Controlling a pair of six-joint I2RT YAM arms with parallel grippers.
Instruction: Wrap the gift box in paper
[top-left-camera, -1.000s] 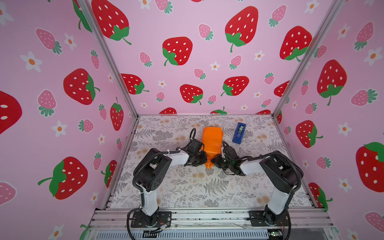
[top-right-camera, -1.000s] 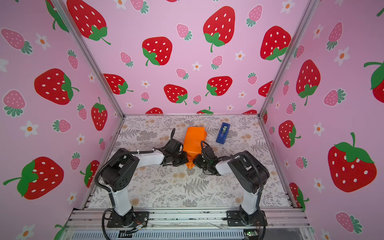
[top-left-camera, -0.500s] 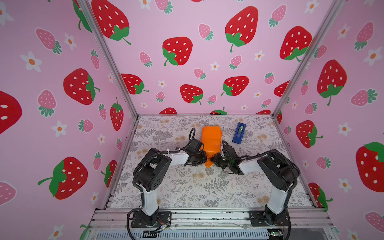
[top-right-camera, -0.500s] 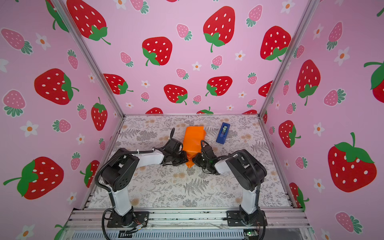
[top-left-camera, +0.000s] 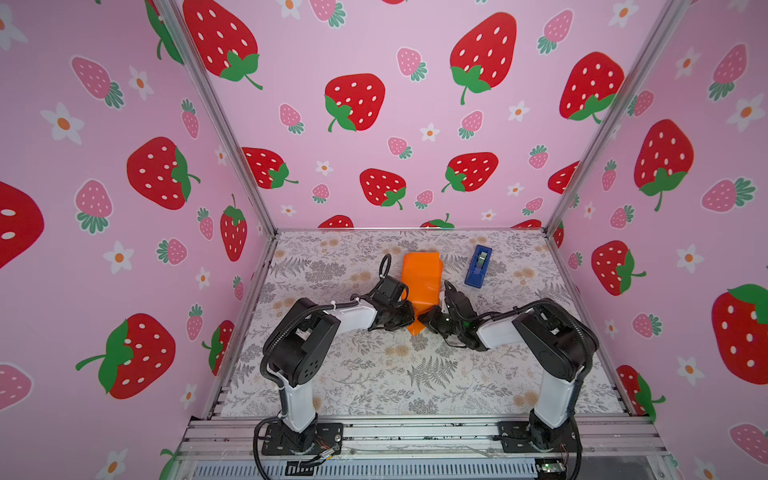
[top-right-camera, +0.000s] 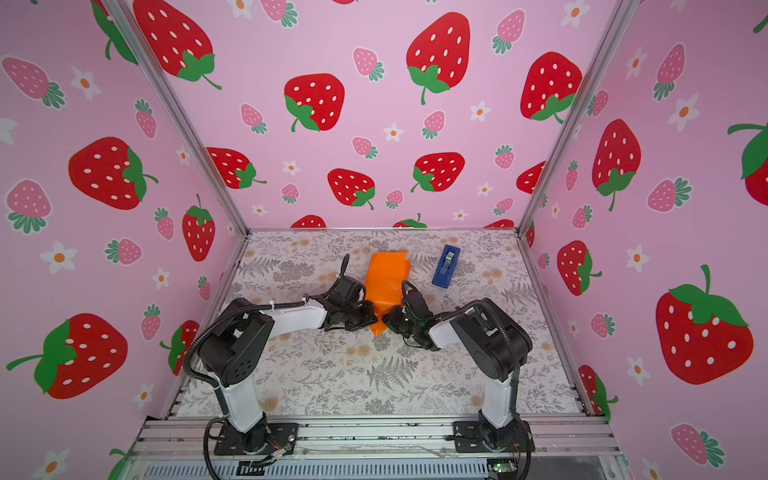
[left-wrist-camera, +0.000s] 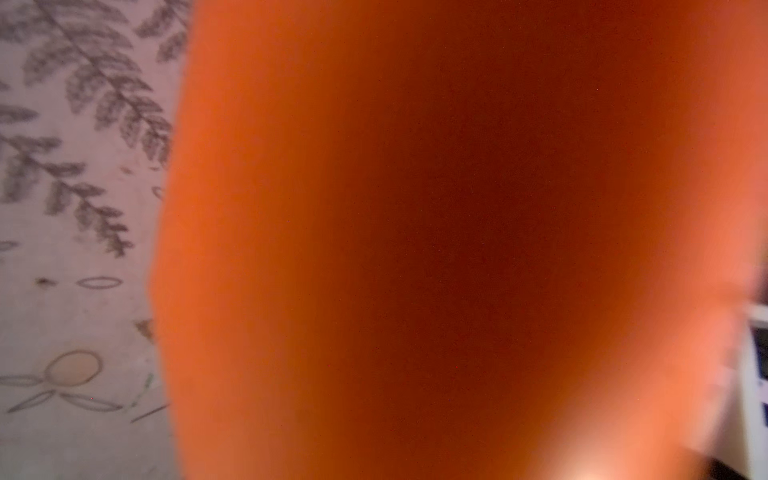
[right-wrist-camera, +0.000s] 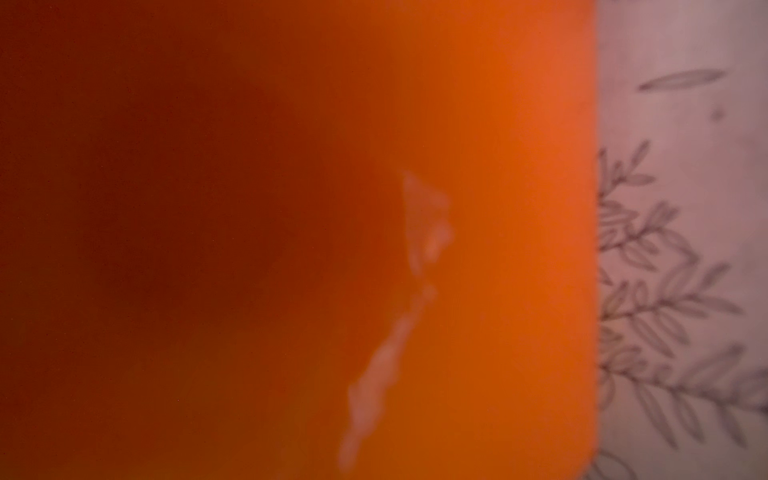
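The orange paper (top-left-camera: 422, 276) (top-right-camera: 386, 276) lies folded into a long bundle at the table's middle back. The gift box is hidden, presumably inside it. A small flap of paper sticks out at the near end, and both grippers meet there. My left gripper (top-left-camera: 409, 320) (top-right-camera: 371, 320) presses in from the left and my right gripper (top-left-camera: 427, 321) (top-right-camera: 387, 322) from the right, both shut against the flap. Whether paper sits between either pair of jaws cannot be made out. Blurred orange paper (left-wrist-camera: 415, 208) (right-wrist-camera: 291, 208) fills both wrist views and hides the fingers.
A small bright-blue tape dispenser (top-left-camera: 478, 266) (top-right-camera: 446, 266) lies just right of the bundle. The grey-and-tan floral table covering (top-left-camera: 415, 374) (left-wrist-camera: 75, 249) spreads in front of the arms. Pink strawberry walls close in the left, back and right sides.
My right arm has edged a little to the left, toward the flap. The left arm has edged slightly left, and the bundle has shifted slightly left and back.
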